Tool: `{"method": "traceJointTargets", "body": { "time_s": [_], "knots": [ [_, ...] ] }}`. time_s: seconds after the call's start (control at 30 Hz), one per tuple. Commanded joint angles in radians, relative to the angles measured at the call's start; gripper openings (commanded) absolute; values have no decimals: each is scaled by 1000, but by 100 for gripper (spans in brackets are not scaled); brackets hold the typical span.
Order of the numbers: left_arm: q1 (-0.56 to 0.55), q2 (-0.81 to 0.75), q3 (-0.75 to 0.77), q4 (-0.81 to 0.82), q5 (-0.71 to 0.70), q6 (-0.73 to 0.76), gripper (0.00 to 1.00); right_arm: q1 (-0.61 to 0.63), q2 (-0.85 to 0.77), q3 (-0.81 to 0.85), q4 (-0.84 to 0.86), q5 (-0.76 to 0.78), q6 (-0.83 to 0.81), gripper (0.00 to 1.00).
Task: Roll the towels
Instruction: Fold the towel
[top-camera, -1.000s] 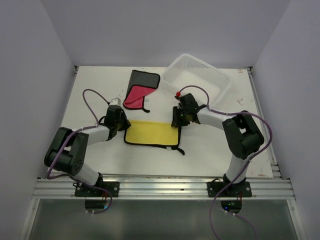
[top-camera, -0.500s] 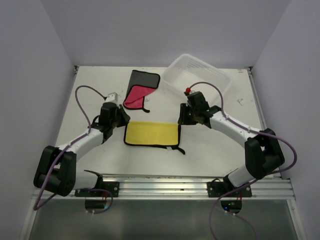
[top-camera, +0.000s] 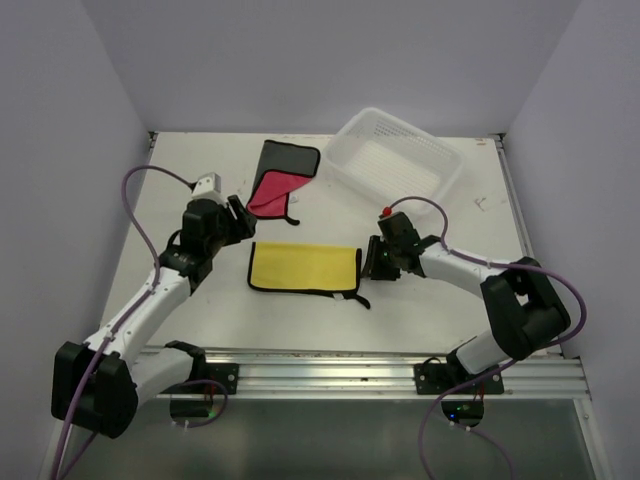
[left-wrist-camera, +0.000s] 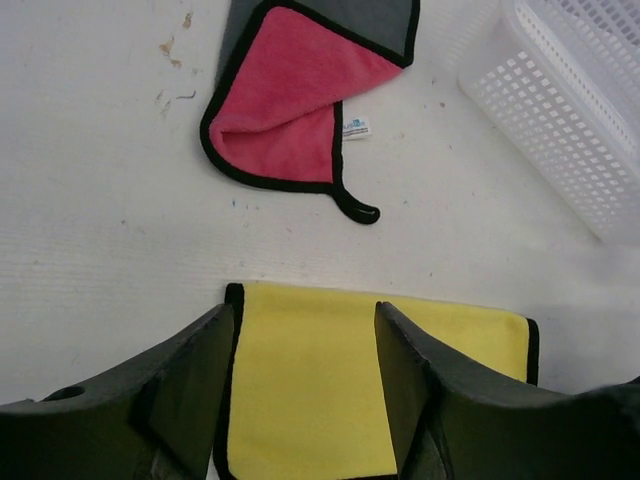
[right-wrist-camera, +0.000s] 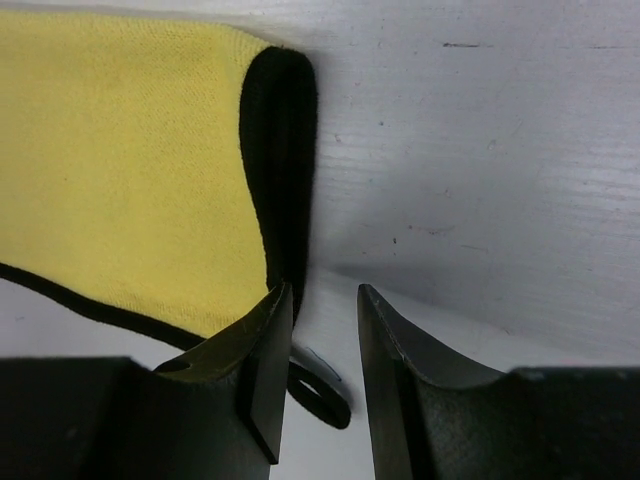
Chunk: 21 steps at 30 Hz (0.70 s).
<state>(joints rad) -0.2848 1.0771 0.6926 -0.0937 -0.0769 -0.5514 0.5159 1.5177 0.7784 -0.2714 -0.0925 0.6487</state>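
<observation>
Left gripper (left-wrist-camera: 305, 325): fingers spread well apart, raised above the table (top-camera: 420, 310), over the left end of the yellow towel (top-camera: 305, 268), just beside the red towel
Red towel (top-camera: 272, 190): flat at the back left, folded with the grey side over the top, black hem and small loop toward the near side
Yellow towel: flat at the centre between the two arms, black-edged, loop at the near right corner
Right gripper (right-wrist-camera: 322, 300): low at the right end of the yellow towel, fingers a narrow gap apart, one tip right at the black hem
Basket (top-camera: 418, 133): white, perforated, back right, apart from both towels
</observation>
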Motion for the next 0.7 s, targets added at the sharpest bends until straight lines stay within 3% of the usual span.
{"method": "traceJointTargets", "body": {
  "time_s": [0.0, 0.27, 0.53, 0.67],
  "knots": [
    [-7, 3, 16, -37, -32, 33, 64, 1, 12, -8, 87, -32, 49, 37],
    [-5, -14, -35, -46, -33, -5, 77, 13, 50, -39, 150, -62, 69, 37],
    [-5, -103, 139, -219, -130, 34, 90, 36, 101, -27, 127, -18, 49, 36],
    [-5, -121, 220, -274, -158, 70, 95, 56, 145, -13, 80, 33, 31, 31]
  ]
}}
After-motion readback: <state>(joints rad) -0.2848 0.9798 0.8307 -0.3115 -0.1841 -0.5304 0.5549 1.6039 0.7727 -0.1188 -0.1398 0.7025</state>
